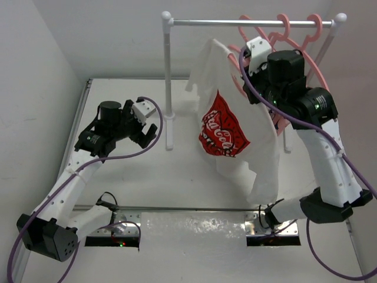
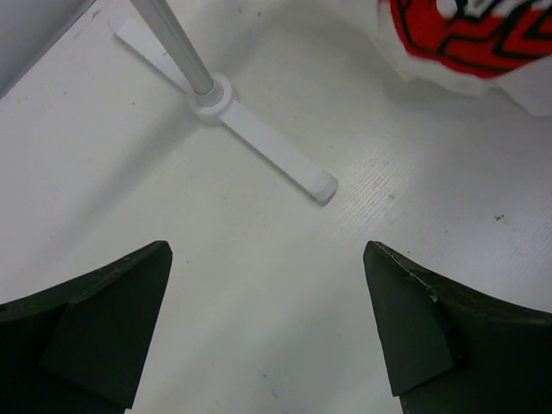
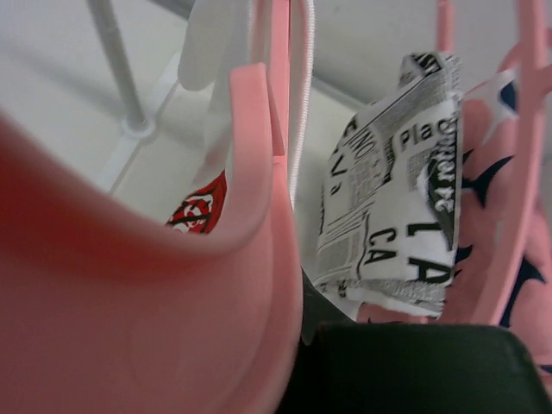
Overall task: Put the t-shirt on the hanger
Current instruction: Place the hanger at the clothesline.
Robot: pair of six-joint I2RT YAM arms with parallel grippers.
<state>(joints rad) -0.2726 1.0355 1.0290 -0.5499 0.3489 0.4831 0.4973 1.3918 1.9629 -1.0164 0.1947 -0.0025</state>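
- The left gripper (image 1: 147, 122) hangs above the worktop (image 1: 177, 177) with its jaws spread wide and nothing between them.
- The white-and-metal rack (image 1: 168, 76) has its foot just beyond that gripper.
- The t-shirt (image 1: 206, 65) hangs in the middle, below the rack's rod. Its neck end is on the hanger (image 3: 129, 302), and its red patch (image 1: 222, 127) reads "Coca-Cola" in white script.
- The right gripper (image 1: 253, 56) is closed narrow on the hanger.
- A newsprint-patterned shirt (image 3: 388, 172) further right shows "Pla", "CA" and "LA".
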